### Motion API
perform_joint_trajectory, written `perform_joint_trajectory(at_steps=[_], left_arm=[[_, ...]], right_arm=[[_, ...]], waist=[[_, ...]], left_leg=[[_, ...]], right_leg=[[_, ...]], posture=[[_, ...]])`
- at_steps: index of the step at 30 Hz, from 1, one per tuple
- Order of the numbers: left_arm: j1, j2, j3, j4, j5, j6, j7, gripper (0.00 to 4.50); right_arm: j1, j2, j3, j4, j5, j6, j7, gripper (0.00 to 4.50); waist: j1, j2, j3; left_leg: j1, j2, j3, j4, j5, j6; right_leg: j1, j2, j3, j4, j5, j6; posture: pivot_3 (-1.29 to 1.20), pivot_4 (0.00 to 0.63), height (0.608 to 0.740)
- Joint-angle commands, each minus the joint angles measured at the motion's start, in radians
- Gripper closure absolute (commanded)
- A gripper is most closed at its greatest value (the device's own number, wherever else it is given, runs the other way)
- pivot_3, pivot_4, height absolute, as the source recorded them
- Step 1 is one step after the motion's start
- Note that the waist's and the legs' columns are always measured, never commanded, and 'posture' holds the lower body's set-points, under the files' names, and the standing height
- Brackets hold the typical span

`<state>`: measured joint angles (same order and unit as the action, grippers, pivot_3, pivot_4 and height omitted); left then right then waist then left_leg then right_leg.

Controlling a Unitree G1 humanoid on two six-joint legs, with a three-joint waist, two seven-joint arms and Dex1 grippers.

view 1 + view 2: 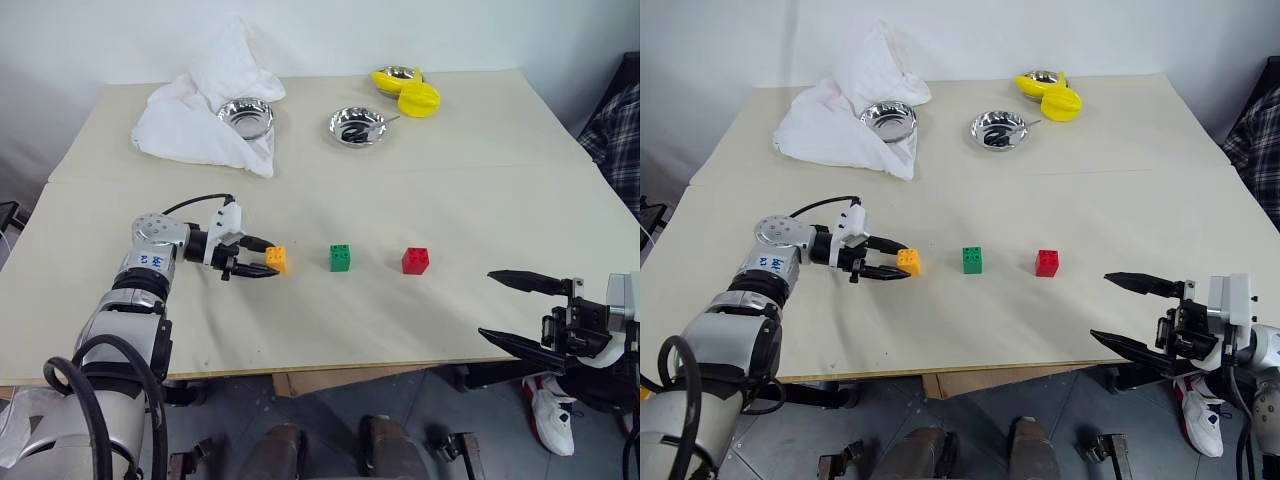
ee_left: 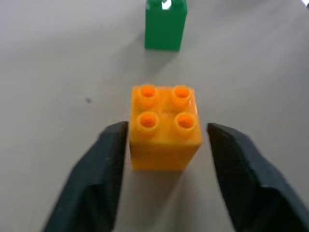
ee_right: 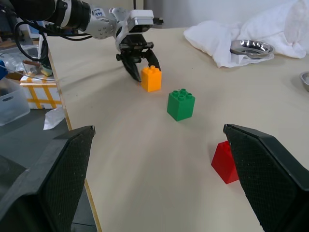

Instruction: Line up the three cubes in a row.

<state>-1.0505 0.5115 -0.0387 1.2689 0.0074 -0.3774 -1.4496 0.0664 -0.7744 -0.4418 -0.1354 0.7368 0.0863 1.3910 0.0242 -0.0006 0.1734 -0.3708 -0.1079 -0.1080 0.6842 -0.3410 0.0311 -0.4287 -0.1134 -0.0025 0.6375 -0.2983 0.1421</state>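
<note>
Bench (image 1: pixel 420 210): pale beige top carrying everything, seen from above over both arms.
White cloth (image 1: pixel 200 110): crumpled heap at the far left of the bench, bunched around one steel bowl.
Steel bowls: one (image 1: pixel 246 117) nested in the cloth, a second (image 1: pixel 357 126) just to its right on bare bench, a third (image 1: pixel 394 76) at the far edge, partly behind the yellow lemon shapes (image 1: pixel 415 94).
Right end effector (image 1: pixel 518 312): hovers at the near right edge of the bench, fingers spread wide, nothing between them; the red cube sits well ahead of it.
Left end effector (image 1: pixel 258 257): low over the bench at the near left, pointing at the orange cube; its fingers straddle the cube, one at the cube's side, the other with a visible gap, so the grip is partly open.
Orange cube (image 2: pixel 164 126): leftmost, studs up, resting on the bench.
Green cube (image 1: pixel 340 257): middle, apart from both neighbours.
Red cube (image 1: pixel 415 261): rightmost, roughly in line with the other two.
</note>
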Motion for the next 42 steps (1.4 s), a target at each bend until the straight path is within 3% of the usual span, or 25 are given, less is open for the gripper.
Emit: perform_joint_trajectory(at_steps=[1,3,24,29,33,38,42], left_arm=[[-0.013,0.016,0.017,-0.009,-0.002,-0.013,-0.002,0.50],[-0.007,0.022,0.026,-0.014,-0.012,-0.021,-0.010,0.02],[0.039,0.075,0.045,-0.018,-0.004,-0.043,0.093,0.02],[0.107,0.132,0.086,-0.090,-0.067,-0.039,-0.032,0.02],[0.290,0.229,0.158,-0.317,-0.167,-0.005,-0.078,0.02],[0.692,0.336,0.309,-0.777,-0.307,0.155,0.013,0.02],[1.010,0.346,0.465,-1.062,-0.355,0.230,0.129,0.02]], right_arm=[[0.000,0.007,-0.021,-0.022,0.021,-0.007,0.000,0.00],[0.000,0.008,-0.021,-0.021,0.021,-0.008,0.001,0.00],[-0.082,0.026,0.040,0.038,0.001,-0.018,0.028,0.00],[-0.071,0.032,0.046,0.029,0.007,-0.014,0.046,0.00],[-0.097,0.005,0.058,0.087,-0.019,-0.044,0.114,0.00],[-0.218,-0.010,0.075,0.291,-0.078,-0.148,0.191,0.00],[-0.308,-0.065,0.141,0.494,-0.113,-0.250,0.223,0.00]], waist=[[0.000,0.000,0.000],[0.001,0.000,0.000],[0.000,0.000,0.000],[-0.008,0.000,0.000],[-0.025,0.000,0.000],[-0.042,0.000,0.000],[-0.034,0.000,0.000]], left_leg=[[0.000,0.000,0.000,0.000,0.000,0.000],[0.000,0.000,0.000,0.000,0.000,0.000],[0.000,0.000,0.000,0.000,0.000,0.000],[0.000,0.000,0.000,0.000,0.000,0.000],[0.000,0.002,0.000,-0.002,0.000,0.000],[0.001,0.003,0.001,-0.002,-0.001,0.000],[0.002,0.004,0.000,-0.002,-0.001,0.000]], right_leg=[[0.000,0.000,0.000,0.000,0.000,0.000],[0.000,0.000,0.000,0.000,0.000,0.000],[0.000,0.000,0.000,0.000,0.000,0.000],[-0.001,0.000,0.000,0.000,0.000,0.000],[-0.001,-0.002,0.002,0.000,0.000,0.000],[-0.001,-0.002,0.008,0.000,0.000,0.000],[0.000,-0.002,0.010,-0.002,-0.001,-0.001]], posture=[[0.00,0.150,0.740],[0.00,0.150,0.740],[0.00,0.150,0.740],[0.00,0.150,0.740],[0.00,0.150,0.740],[0.00,0.150,0.740],[0.00,0.150,0.740]])
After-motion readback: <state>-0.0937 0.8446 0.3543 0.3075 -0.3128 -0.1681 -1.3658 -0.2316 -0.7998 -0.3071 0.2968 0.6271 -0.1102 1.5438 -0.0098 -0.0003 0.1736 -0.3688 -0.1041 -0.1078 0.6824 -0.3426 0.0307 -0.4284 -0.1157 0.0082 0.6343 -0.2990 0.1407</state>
